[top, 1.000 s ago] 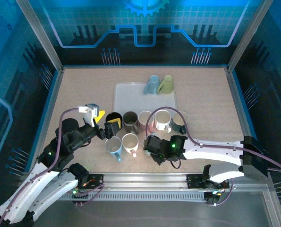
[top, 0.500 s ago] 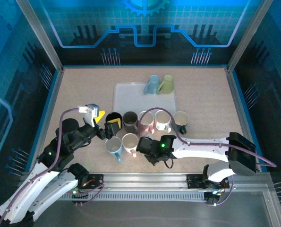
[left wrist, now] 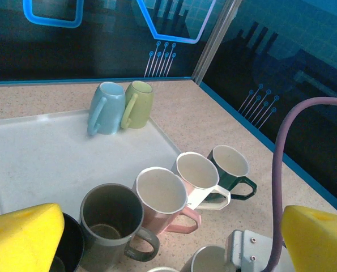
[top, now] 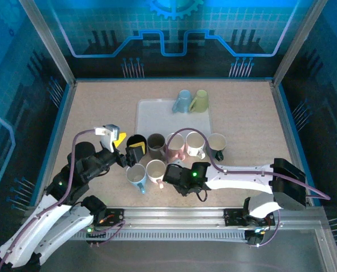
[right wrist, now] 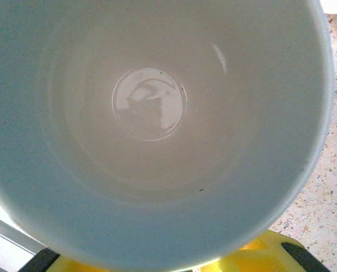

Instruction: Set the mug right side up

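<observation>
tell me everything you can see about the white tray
The white tray is a rectangle with rounded corners and a low raised rim. It looks like matt plastic. It lies flat on the speckled table, just beyond the row of mugs. A pale blue mug and a light green mug sit side by side in its far right corner.

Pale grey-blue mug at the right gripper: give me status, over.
Left gripper open, empty, beside black mug. Right gripper at pale grey-blue mug, grip unclear. Mug upright, mouth up. White mug close on its left.
</observation>
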